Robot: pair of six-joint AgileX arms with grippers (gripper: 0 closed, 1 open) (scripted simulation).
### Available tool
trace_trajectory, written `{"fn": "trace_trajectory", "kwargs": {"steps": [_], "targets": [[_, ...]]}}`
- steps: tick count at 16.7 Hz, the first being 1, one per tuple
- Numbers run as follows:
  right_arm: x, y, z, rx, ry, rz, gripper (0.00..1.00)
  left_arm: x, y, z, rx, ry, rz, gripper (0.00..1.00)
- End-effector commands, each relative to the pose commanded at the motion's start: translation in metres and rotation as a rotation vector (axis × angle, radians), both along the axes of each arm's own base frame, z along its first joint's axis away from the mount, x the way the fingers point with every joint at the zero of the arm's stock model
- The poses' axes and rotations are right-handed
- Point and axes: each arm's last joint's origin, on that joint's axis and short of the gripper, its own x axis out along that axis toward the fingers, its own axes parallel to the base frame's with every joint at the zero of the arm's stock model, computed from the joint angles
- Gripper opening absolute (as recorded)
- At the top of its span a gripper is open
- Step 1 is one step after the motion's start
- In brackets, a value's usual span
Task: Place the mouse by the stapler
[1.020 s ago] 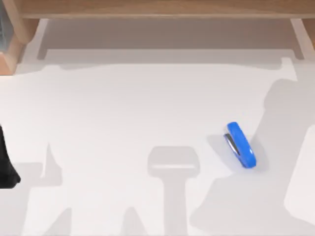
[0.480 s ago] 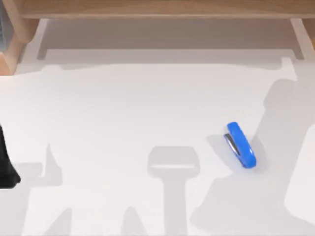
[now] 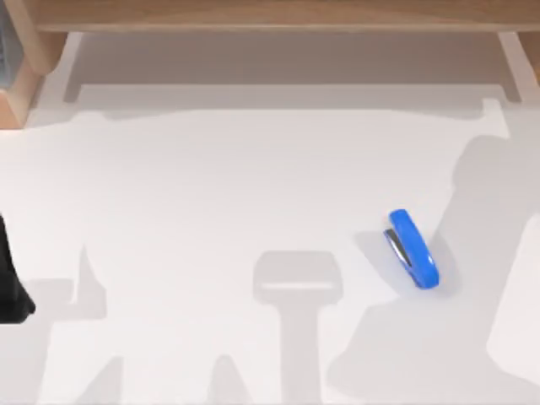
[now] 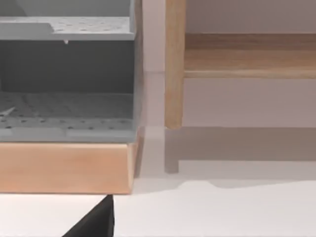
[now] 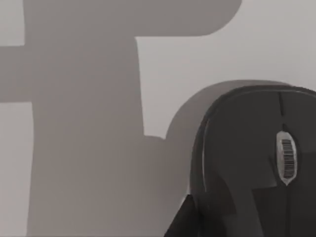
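Note:
The blue stapler (image 3: 413, 249) lies on the white table (image 3: 211, 194) at the right of middle, its silver strip facing left. The dark grey mouse (image 5: 256, 163) looms large and very close in the right wrist view, on or just above the white surface, with its shadow falling beside it. A dark part of my right gripper (image 5: 181, 223) sits against the mouse's side at the picture's edge. My left arm (image 3: 10, 283) is parked at the table's left edge, and a black tip of my left gripper (image 4: 96, 222) pokes into the left wrist view.
A wooden shelf edge (image 3: 270, 15) runs along the back of the table. A wooden stand holding grey perforated trays (image 4: 66, 113) stands at the back left. Arm shadows fall across the front of the table.

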Motion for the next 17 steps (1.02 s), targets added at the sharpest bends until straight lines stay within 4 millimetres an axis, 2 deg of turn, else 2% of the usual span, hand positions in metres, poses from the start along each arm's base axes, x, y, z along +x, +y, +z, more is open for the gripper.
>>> {"fn": "trace_trajectory", "kwargs": {"steps": [6,7,13,17], "targets": [[-0.001,-0.001,0.0,0.0,-0.001,-0.005,0.0,0.0,0.0,0.0,0.0,0.0,0.0,1.0],[-0.001,-0.002,0.005,-0.003,-0.008,-0.007,0.0,0.0,0.0,0.0,0.0,0.0,0.0,1.0],[-0.019,0.0,0.053,-0.03,-0.041,-0.055,0.0,0.0,0.0,0.0,0.0,0.0,0.0,1.0],[-0.033,0.023,0.098,-0.052,-0.114,-0.082,0.0,0.0,0.0,0.0,0.0,0.0,0.0,1.0]]}}
